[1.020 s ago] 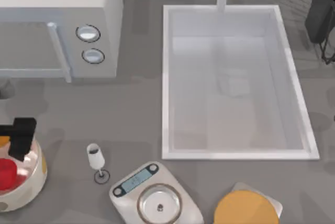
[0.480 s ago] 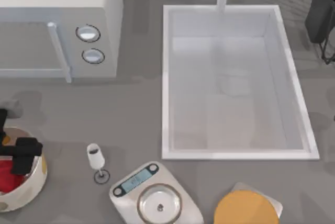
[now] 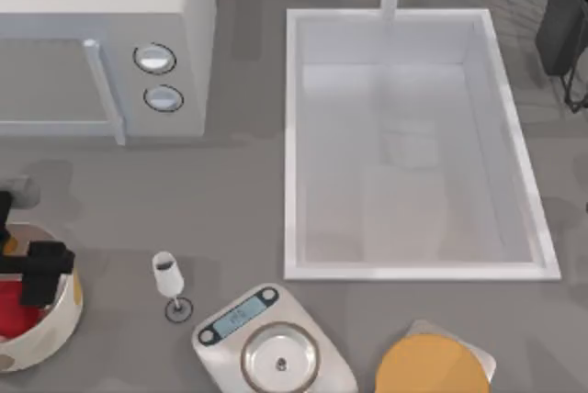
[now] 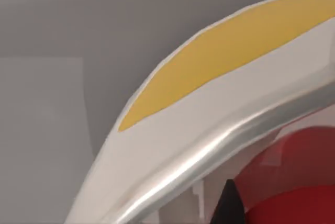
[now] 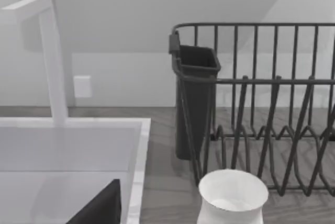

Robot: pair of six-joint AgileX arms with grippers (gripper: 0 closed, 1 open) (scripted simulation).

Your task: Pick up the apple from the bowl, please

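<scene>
At the top view's lower left, your left gripper (image 3: 37, 269) is down inside the bowl (image 3: 55, 324), right over the apple (image 3: 14, 306). The apple sits in the bowl, red showing under the dark gripper body. In the left wrist view you get the bowl rim (image 4: 209, 145) up close, one dark fingertip (image 4: 230, 205) just beside the apple (image 4: 293, 182). You can't tell from either view if the fingers are apart or already pinched on the fruit.

Risks as I read them:
- Smooth round apple, so an off-centre pinch would likely squirt it out against the glossy bowl wall.
- The fingers are close to the rim, and clipping it on the lift could tip or drag the bowl.
- The bowl sits partly past the frame edge, so you have little view of that side.

Next out, the wine glass (image 3: 168, 278) stands near the bowl, so a sideways swing could knock it over. The kitchen scale (image 3: 271, 342) and orange disc (image 3: 432, 365) are well apart, as is the sink (image 3: 294, 136).

Your right arm (image 3: 562, 16) is parked at the far right corner, and I can't tell its finger state.
</scene>
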